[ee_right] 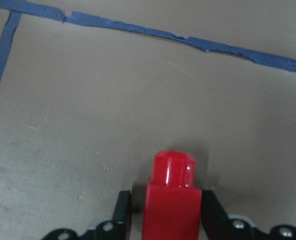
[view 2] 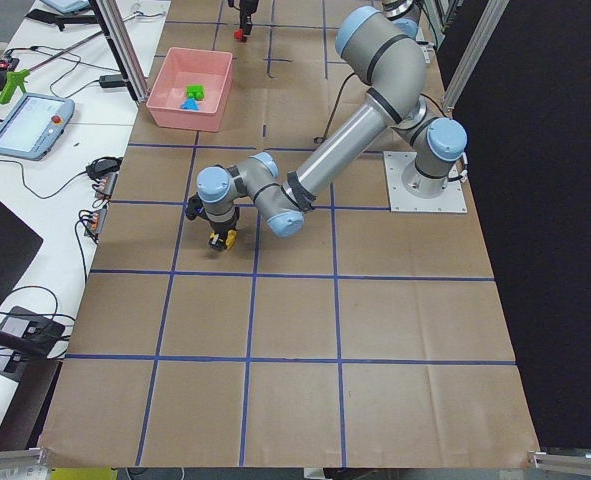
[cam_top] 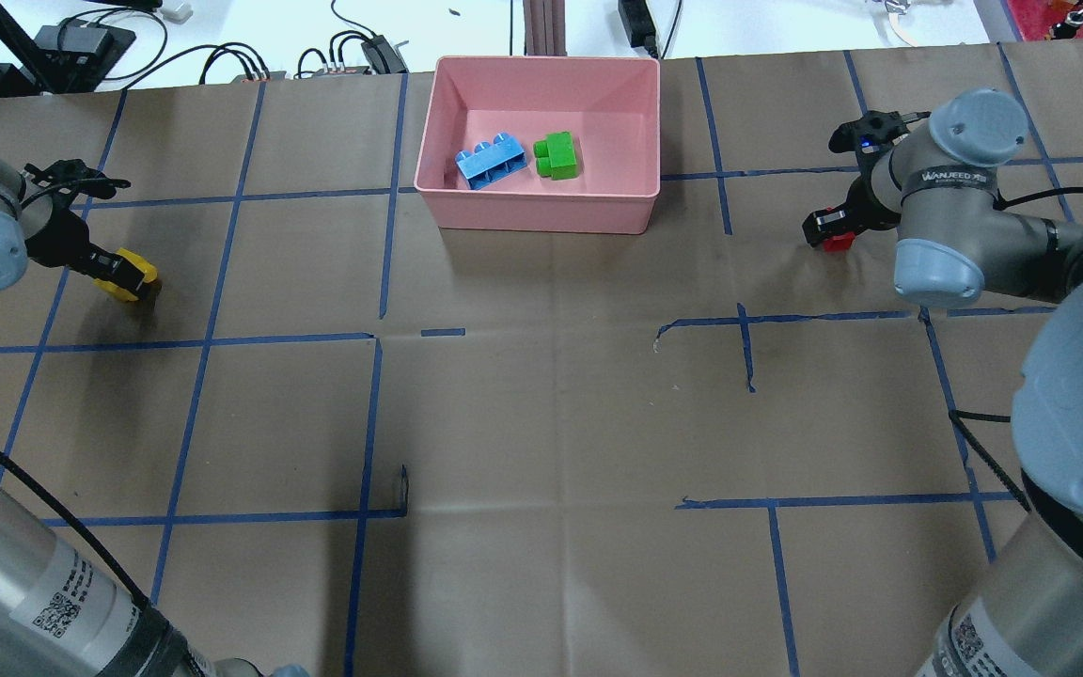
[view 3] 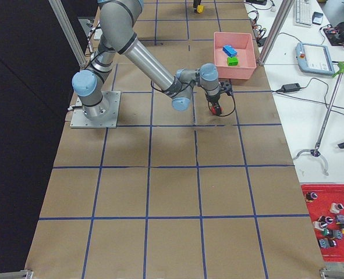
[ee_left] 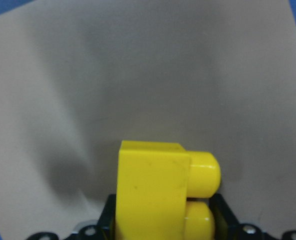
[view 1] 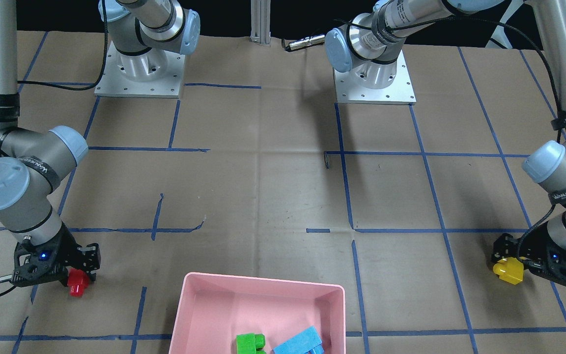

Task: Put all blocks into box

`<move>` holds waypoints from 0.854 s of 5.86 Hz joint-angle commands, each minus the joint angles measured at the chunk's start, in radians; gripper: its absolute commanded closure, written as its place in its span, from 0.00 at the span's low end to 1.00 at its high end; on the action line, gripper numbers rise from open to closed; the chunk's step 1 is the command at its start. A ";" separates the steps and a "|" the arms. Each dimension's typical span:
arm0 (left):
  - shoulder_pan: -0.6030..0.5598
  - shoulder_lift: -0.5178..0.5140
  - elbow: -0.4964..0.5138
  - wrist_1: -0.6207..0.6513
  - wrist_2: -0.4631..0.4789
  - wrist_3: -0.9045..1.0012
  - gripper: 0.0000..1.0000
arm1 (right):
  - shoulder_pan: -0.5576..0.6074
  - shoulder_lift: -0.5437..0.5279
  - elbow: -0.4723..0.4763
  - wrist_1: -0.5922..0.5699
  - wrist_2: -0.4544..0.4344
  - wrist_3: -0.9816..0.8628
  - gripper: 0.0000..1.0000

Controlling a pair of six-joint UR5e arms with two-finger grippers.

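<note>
- Left wrist view: the yellow brick [ee_left: 153, 192] is cut off at the bottom edge. Only slivers of the black fingers [ee_left: 227, 216] show at its sides. The left gripper [view 1: 511, 269] is still closing around it, studs pointing sideways.
- Right wrist view: the base of the red brick [ee_right: 170, 205] is cut off, and its single stud points away from the camera. Black fingers [ee_right: 121, 212] stand at both its sides, and the right gripper [view 1: 77, 278] is still closing around it.
- The red brick is not held yet. Cannot tell if the yellow brick touches the paper or sits just off it.
- Count: four bricks, one box, two arms.
- Two bricks are between gripper fingers. The yellow one is well off to the robot's left of the box, the red one to its right.
- The green brick [cam_top: 557, 156] and the light-blue brick [cam_top: 488, 161] lie close together in the pink box [cam_top: 541, 214]. The front view clips both at its bottom edge.
- Surface: creased brown paper [cam_top: 541, 423] with a blue tape [cam_top: 222, 340] grid.
- Beyond the table is a white bench [cam_top: 786, 28] with cables [cam_top: 222, 56] and a teach pendant [view 2: 27, 125].
- A red tray [view 3: 329, 221] holds small parts too small to identify.
</note>
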 commanded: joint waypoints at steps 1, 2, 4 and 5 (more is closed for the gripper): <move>-0.003 0.002 0.023 0.001 0.002 -0.002 0.69 | -0.002 -0.011 -0.012 -0.006 -0.002 -0.001 0.96; -0.004 0.007 0.028 0.003 0.003 -0.005 0.77 | -0.002 -0.043 -0.046 0.016 0.003 0.001 0.96; -0.006 0.010 0.029 0.018 0.005 -0.007 0.99 | 0.003 -0.165 -0.122 0.310 0.018 -0.001 0.96; -0.006 0.014 0.029 0.021 0.005 -0.007 1.00 | 0.044 -0.155 -0.255 0.409 0.026 0.019 0.96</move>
